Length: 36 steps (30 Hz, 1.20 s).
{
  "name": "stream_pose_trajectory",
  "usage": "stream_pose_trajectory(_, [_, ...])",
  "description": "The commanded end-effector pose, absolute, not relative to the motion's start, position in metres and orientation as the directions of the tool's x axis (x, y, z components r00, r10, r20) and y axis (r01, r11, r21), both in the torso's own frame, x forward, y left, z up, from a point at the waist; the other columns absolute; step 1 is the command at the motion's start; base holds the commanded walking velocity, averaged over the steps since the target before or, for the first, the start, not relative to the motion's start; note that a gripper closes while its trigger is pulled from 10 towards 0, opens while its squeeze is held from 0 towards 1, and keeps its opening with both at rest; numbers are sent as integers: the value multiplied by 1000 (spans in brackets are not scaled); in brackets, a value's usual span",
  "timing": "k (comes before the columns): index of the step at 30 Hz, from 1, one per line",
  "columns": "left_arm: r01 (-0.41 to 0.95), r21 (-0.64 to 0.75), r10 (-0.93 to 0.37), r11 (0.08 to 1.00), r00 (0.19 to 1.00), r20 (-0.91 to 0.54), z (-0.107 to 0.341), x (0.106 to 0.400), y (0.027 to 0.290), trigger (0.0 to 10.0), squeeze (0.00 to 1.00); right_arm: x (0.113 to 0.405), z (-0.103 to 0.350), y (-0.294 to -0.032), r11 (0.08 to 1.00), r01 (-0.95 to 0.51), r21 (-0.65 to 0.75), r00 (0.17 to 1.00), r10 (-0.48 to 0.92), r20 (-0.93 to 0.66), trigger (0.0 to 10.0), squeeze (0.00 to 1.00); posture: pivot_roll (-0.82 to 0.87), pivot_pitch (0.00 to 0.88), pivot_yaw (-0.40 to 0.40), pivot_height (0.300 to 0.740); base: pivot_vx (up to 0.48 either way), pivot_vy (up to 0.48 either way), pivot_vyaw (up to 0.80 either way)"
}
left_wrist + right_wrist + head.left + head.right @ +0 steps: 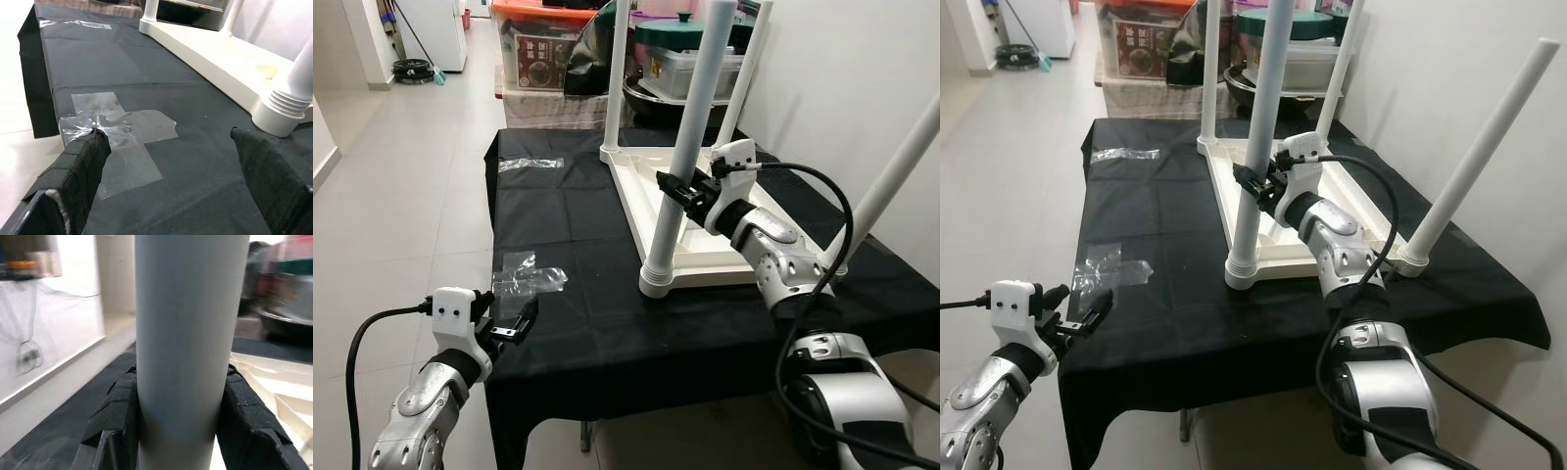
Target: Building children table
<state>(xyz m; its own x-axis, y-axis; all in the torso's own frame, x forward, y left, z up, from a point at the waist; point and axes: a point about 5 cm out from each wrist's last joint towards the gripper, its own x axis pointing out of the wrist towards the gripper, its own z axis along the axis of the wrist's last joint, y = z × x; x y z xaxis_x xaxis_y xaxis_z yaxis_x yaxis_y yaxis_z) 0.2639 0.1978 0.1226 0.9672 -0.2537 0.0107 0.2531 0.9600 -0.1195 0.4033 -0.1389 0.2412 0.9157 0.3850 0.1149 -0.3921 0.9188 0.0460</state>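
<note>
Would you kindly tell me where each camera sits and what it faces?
Left and right eye views: on the head, looking down at the upturned white table on the black cloth; both arms show.
Left wrist view: along the open left gripper at clear plastic.
Right wrist view: the right gripper clamps the near leg, shared with the eye views.

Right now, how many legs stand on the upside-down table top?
4. Near left leg, gripped by the right end effector; near right leg; far left leg; far right leg. None looks hidden.
</note>
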Motion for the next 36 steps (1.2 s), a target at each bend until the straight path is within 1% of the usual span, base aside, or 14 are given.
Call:
stream_pose_trajectory(1, [262, -114, -266, 958, 964, -13, 119, 263, 198, 10000, 0, 407, 220, -154, 982, -171, 85, 985, 172, 3, 0, 0, 55, 0, -84, 740, 0, 0, 0])
stream_pose_trajectory(2, [262, -113, -266, 958, 964, -13, 119, 263, 198, 10000, 0, 408, 219, -159, 990, -105, 96, 994, 106, -3, 0, 0, 55, 0, -84, 740, 0, 0, 0])
stream_pose_trajectory(4, [262, -114, -265, 958, 964, -14, 119, 263, 198, 10000, 0, 402, 206, -185, 964, 238, 119, 971, -232, -57, 0, 0, 55, 0, -84, 740, 0, 0, 0])
stream_pose_trajectory(6, [262, -114, -265, 958, 964, -14, 119, 263, 198, 10000, 0, 400, 202, -192, 939, 324, 119, 946, -317, -74, 0, 0, 55, 0, -84, 740, 0, 0, 0])
stream_pose_trajectory(8, [262, -116, -266, 958, 964, -16, 119, 262, 197, 10000, 0, 374, 189, -193, 836, 538, 107, 843, -537, -42, 0, 0, 58, 0, -82, 740, 0, 0, 0])
stream_pose_trajectory(13, [263, -118, -267, 958, 964, -19, 118, 262, 197, 10000, 0, 353, 189, -162, 862, 494, 109, 867, -498, 12, 0, 0, 51, 0, -75, 740, 0, 0, 0])
stream_pose_trajectory(14, [265, -116, -269, 957, 963, -20, 118, 263, 197, 10000, 0, 352, 194, -147, 906, 407, 121, 909, -414, 43, 10000, 0, 47, 0, -73, 740, 0, 0, 0])
stream_pose_trajectory(16, [267, -115, -271, 957, 962, -20, 118, 263, 197, 10000, 0, 352, 198, -138, 929, 348, 130, 932, -358, 65, 10000, 0, 47, 0, -73, 740, 0, 0, 0])
stream_pose_trajectory(17, [268, -114, -272, 956, 962, -18, 119, 264, 197, 10000, 0, 353, 206, -132, 947, 293, 128, 946, -307, 103, 10000, 1000, 47, 0, -74, 740, 0, 0, 0])
stream_pose_trajectory(24, [269, -114, -272, 956, 962, -14, 120, 266, 197, 10000, 0, 361, 232, -133, 970, 229, 77, 958, -239, 156, 10000, 1000, 46, 0, -76, 740, 0, 0, 0])
stream_pose_trajectory(25, [268, -114, -271, 957, 963, -13, 120, 266, 197, 10000, 0, 364, 240, -136, 979, 187, 77, 965, -198, 171, 10000, 0, 47, 0, -80, 740, 0, 0, 0])
stream_pose_trajectory(34, [266, -114, -270, 957, 963, -13, 119, 266, 197, 10000, 0, 368, 247, -137, 989, 124, 81, 974, -137, 182, 10000, 0, 47, 0, -80, 740, 0, 0, 0])
stream_pose_trajectory(35, [266, -114, -269, 957, 963, -13, 119, 265, 197, 10000, 0, 370, 252, -138, 993, 79, 85, 977, -94, 190, 10000, 0, 47, 0, -80, 740, 0, 0, 0])
stream_pose_trajectory(36, [261, -115, -264, 959, 965, -12, 119, 265, 198, 10000, 0, 378, 257, -137, 973, -228, -36, 952, 231, 199, 10000, 0, 61, 0, -96, 740, 0, 0, 0])
